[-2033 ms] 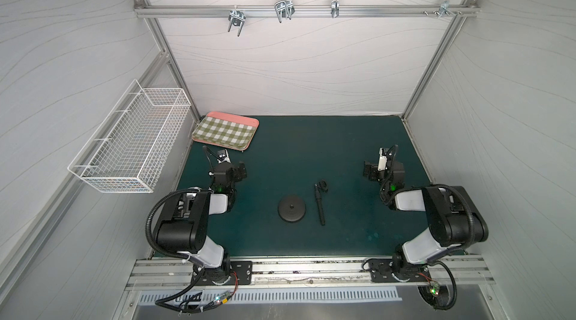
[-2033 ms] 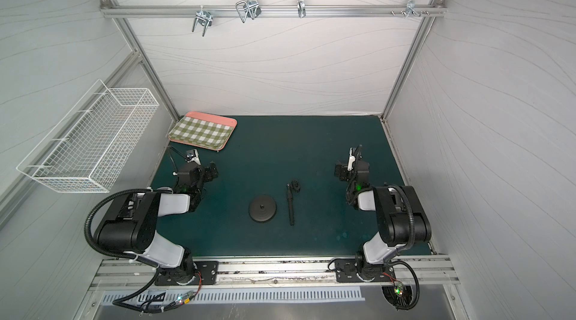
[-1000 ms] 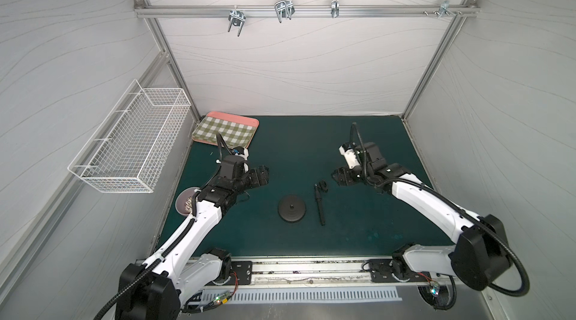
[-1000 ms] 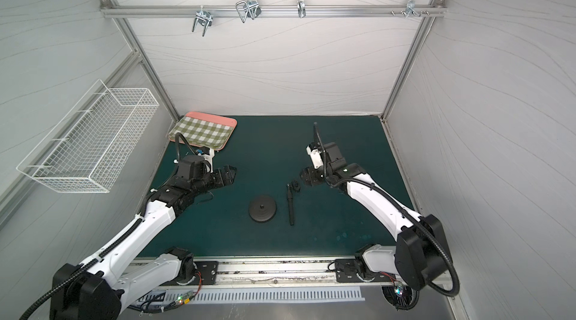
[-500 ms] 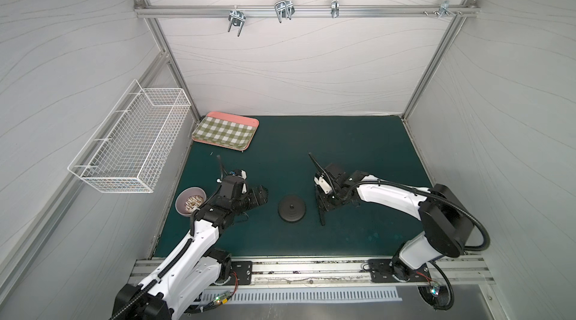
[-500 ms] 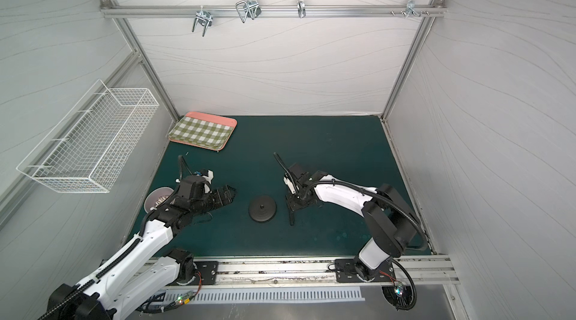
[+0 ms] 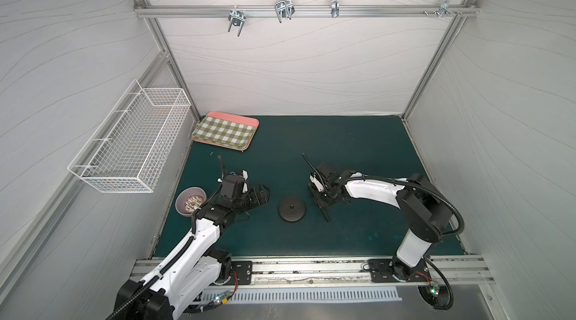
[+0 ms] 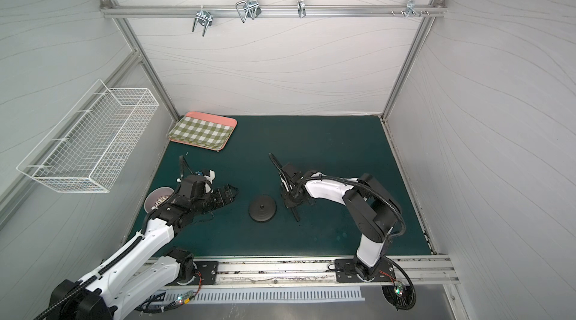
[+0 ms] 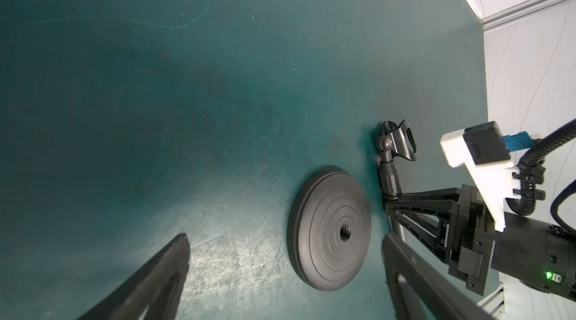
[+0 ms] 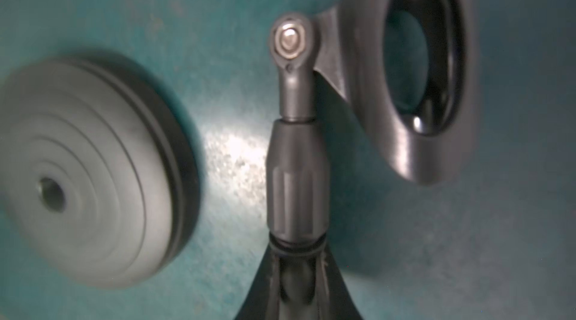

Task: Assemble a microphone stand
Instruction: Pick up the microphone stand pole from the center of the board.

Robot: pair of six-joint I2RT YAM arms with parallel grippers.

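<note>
A dark green surface [image 7: 343, 147] is seen enclosed by white walls [image 7: 280, 69]; a metal rail [image 7: 374, 10] hung with hooks [image 7: 282, 10] is mounted across the back, a wire basket [image 7: 124, 153] fixed at left.

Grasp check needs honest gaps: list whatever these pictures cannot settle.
- rod, gripped stretch: right wrist view, hidden between the right gripper fingers.
- base: same view, blurred, cut by the frame edge.
- bowl contents: both top views, too small; left arm covers part.
</note>
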